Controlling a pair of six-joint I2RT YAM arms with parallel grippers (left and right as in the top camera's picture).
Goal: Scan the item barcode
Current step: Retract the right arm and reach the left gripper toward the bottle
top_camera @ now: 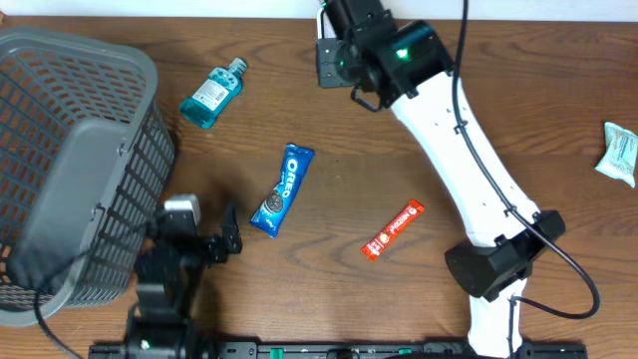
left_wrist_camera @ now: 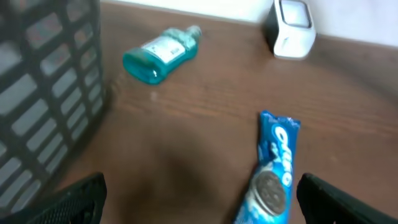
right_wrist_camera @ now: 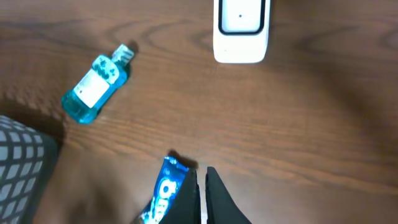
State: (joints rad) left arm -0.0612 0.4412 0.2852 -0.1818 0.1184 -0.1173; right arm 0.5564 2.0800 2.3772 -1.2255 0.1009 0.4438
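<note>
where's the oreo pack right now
In the overhead view the Oreo pack lies flat near the middle of the table, between the blue mouthwash bottle and the red snack bar.

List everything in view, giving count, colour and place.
basket: one, grey, left end of the table
mouthwash: one, teal, lying on its side just right of the basket's far corner
Oreo pack: one, blue, mid-table
bar: one, red-orange, right of the Oreo pack
packet: one, pale green, right edge of the overhead view
scanner: one, white, far side of the table
table: one, brown wood, under everything
left pincer: one, black, open, near side beside the basket, facing the Oreo pack
right pincer: one, black, shut and empty, over the table's far side
</note>
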